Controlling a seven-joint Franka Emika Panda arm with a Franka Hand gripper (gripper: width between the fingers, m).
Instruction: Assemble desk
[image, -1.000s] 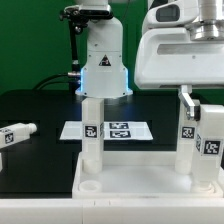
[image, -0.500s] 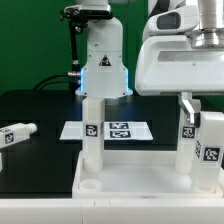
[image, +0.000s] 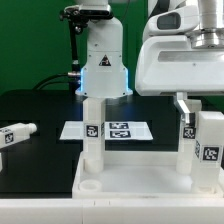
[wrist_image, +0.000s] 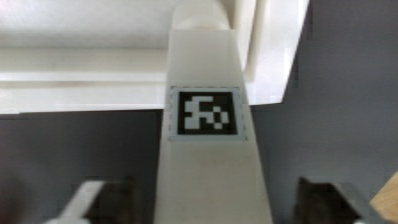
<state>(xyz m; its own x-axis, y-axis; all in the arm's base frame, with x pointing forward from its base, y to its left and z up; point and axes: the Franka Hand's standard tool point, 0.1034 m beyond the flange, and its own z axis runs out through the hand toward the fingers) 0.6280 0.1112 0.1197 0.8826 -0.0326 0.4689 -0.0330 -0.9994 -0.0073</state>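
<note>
The white desk tabletop (image: 135, 178) lies at the front of the exterior view. One white tagged leg (image: 92, 130) stands upright in its left corner. Two more tagged legs stand at the exterior view's right, a rear one (image: 187, 140) and a front one (image: 211, 150). My gripper (image: 205, 108) hangs over the front one, open, its one visible finger (image: 183, 103) clear of the leg. In the wrist view this leg (wrist_image: 210, 120) runs between the two fingers (wrist_image: 80, 200), with a dark gap on each side, down to the tabletop (wrist_image: 71, 85). A loose leg (image: 16, 133) lies on the black table.
The marker board (image: 115, 130) lies flat behind the tabletop. The robot base (image: 103, 60) stands at the back centre. The black table (image: 40, 110) spreads around the tabletop, and the arm's large white body (image: 180, 50) fills the upper right.
The jaws have spread apart and let go of the front right leg. The visible finger moved toward the exterior view's left; the leg stays standing upright.
</note>
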